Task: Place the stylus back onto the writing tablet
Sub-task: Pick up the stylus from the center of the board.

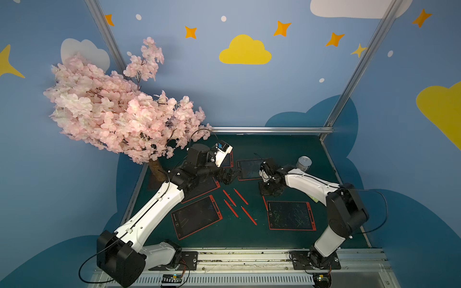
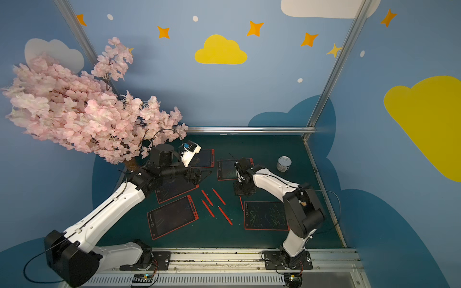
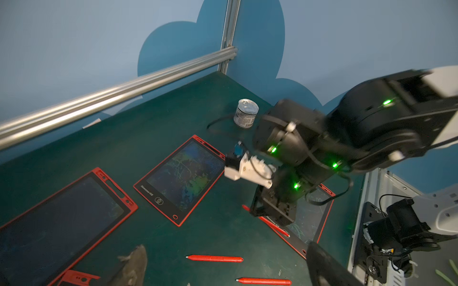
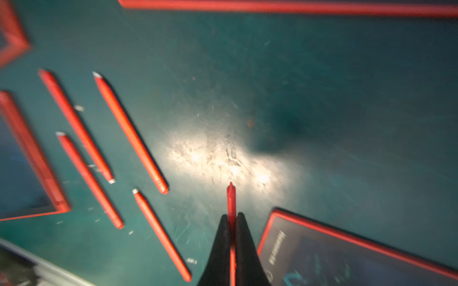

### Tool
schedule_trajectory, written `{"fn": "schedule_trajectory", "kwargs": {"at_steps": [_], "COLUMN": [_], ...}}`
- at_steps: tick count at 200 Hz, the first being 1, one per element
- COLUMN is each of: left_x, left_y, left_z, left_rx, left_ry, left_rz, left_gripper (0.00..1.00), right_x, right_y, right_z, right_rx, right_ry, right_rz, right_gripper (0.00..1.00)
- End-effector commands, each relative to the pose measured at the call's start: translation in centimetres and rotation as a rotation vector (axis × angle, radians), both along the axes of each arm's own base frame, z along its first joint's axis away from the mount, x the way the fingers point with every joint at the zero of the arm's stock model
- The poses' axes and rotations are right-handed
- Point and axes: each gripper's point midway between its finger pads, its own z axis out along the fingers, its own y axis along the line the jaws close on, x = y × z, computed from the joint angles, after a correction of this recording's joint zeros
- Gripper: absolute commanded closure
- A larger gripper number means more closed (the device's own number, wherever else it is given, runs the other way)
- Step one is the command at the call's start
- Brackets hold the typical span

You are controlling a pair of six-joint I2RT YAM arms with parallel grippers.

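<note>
**Our left arm (image 1: 119, 259) looms nearest and idle; the stylus is gripped beside its tablet.**

The left jaws hang wide apart and empty at 11 o'clock of the counter (image 1: 274, 147), by the other tablets (image 1: 252, 169). Four loose styluses (image 1: 239, 207) lie at centre. At 3 o'clock the right jaws are clamped on the stylus (image 4: 231, 198), low beside the writing tablet (image 1: 290, 215). We cannot tell whether it is off the counter. We judge the grasp done. Next comes a short carry toward 4 o'clock and a flat lay-down inside the red frame. Open room lies toward 12 o'clock, and the can (image 1: 303, 163) at 2 o'clock stands well apart.
</note>
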Motion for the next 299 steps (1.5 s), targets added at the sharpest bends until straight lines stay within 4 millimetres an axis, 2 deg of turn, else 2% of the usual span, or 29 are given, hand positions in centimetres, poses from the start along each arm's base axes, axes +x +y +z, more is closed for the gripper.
{"fn": "schedule_trajectory", "kwargs": {"at_steps": [1, 37, 66, 75, 101, 130, 161, 180, 210, 278, 299], "left_x": [-0.3, -0.5, -0.4, -0.5, -0.8, -1.2, -2.2, -2.5, -3.0, -3.8, -3.8], "left_y": [-1.9, -5.3, -7.6, -8.2, -9.8, -11.4, -12.7, -13.1, -13.3, -13.7, -13.9], "left_z": [0.7, -0.1, 1.0, 1.3, 1.4, 1.3, 0.5, 0.0, -0.2, -0.1, -0.2], "left_rx": [-0.116, -0.266, -0.384, -0.425, -0.494, -0.515, -0.522, -0.520, -0.510, -0.513, -0.517], "left_ry": [0.076, 0.223, 0.350, 0.379, 0.443, 0.467, 0.525, 0.552, 0.566, 0.588, 0.607], "left_rz": [-0.047, -0.164, -0.271, -0.310, -0.414, -0.487, -0.555, -0.562, -0.568, -0.598, -0.599], "left_gripper": [0.01, 0.02, 0.04, 0.06, 0.22, 0.30, 0.36, 0.39, 0.44, 0.44, 0.48], "right_x": [-0.6, -0.6, -0.3, -0.2, -0.1, -0.2, 0.0, 0.1, 0.0, -0.2, -0.3], "right_y": [-0.3, -2.7, -4.5, -4.8, -5.0, -4.6, -3.7, -3.4, -2.5, -1.3, -1.0], "right_z": [3.0, 8.3, 11.8, 13.3, 17.3, 20.0, 21.8, 22.3, 22.3, 22.3, 22.3], "right_rx": [0.139, 0.338, 0.438, 0.483, 0.632, 0.753, 0.848, 0.878, 0.928, 0.975, 0.978], "right_ry": [-0.022, -0.096, -0.184, -0.233, -0.348, -0.365, -0.376, -0.371, -0.312, -0.249, -0.245], "right_rz": [-0.013, -0.098, -0.207, -0.215, -0.217, -0.205, -0.178, -0.165, -0.139, -0.069, -0.059], "right_gripper": [0.98, 0.99, 1.00, 1.00, 0.99, 1.00, 1.00, 0.99, 0.99, 0.98, 0.98]}}
